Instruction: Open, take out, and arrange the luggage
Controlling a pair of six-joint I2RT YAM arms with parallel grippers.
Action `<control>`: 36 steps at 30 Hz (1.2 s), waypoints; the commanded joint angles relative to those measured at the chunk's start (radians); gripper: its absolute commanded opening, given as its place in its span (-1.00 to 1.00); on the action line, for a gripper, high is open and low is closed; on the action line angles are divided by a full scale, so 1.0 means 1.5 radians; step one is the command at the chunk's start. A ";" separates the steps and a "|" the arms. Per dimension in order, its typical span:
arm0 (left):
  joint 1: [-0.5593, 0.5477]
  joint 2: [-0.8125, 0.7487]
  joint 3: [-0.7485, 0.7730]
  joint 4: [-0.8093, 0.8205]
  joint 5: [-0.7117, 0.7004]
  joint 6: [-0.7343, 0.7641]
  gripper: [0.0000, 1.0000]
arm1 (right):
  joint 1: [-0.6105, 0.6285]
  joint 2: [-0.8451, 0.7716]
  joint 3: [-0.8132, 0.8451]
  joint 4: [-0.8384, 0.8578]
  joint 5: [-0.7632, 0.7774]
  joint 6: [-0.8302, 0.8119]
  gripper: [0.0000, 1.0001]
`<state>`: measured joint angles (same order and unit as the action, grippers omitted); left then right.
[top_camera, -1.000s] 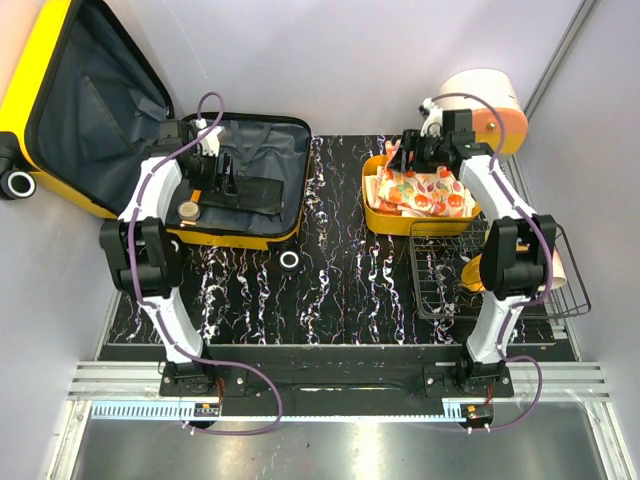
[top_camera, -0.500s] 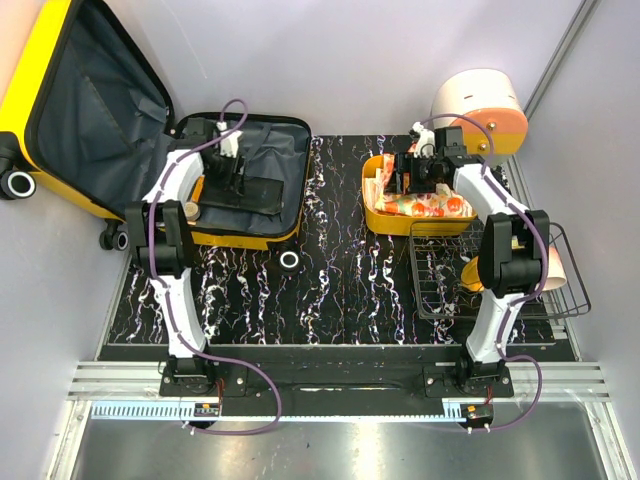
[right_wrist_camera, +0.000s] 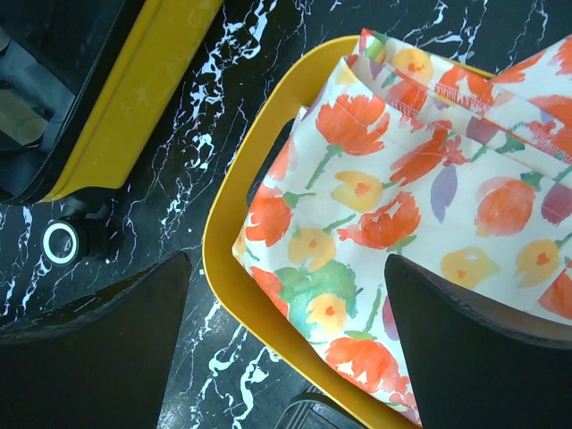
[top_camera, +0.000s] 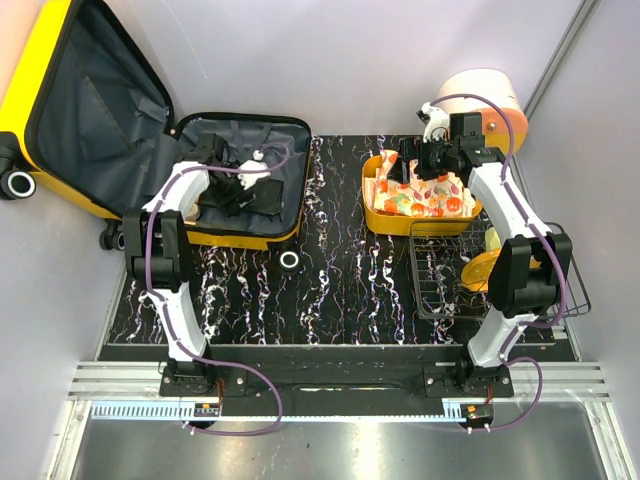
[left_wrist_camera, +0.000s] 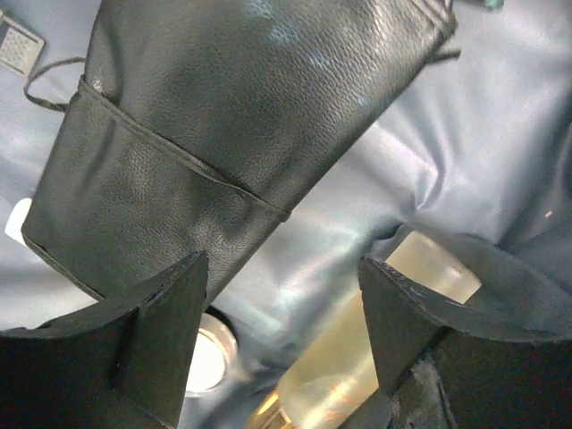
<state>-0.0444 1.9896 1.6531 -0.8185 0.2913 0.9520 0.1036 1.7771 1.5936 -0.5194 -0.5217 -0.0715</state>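
Note:
The luggage, a yellow hard-shell suitcase, lies open at the back left, with its lid propped up and grey lining showing. My left gripper is down inside its base, open. In the left wrist view its jaws stand apart over the lining, by a black leather pouch, a pale bottle and a small round jar, gripping none of them. My right gripper hovers open and empty over a floral cloth lying in the yellow basket.
A black wire basket holding a yellow object stands at the right, close to the right arm. A pink and orange round case sits at the back right. The suitcase's wheel sticks out onto the black marbled mat.
My left gripper has moved down, lower toward the suitcase base. My right gripper has opened wider and drawn back off the floral cloth, which stays in the yellow basket.

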 commanded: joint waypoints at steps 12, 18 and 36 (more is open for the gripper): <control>-0.058 0.022 -0.060 0.162 -0.056 0.254 0.20 | -0.003 -0.051 -0.004 0.027 0.011 -0.019 1.00; -0.069 0.009 -0.107 0.198 -0.062 0.265 -0.08 | -0.003 -0.056 -0.014 0.032 0.015 -0.013 0.99; -0.057 -0.132 0.006 0.164 0.086 -0.029 -1.00 | -0.003 -0.078 -0.034 0.132 -0.005 0.022 0.99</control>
<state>-0.1513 1.9427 1.5253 -0.5438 0.2520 1.1282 0.1028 1.7439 1.5597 -0.4419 -0.5144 -0.0624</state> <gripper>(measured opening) 0.072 0.994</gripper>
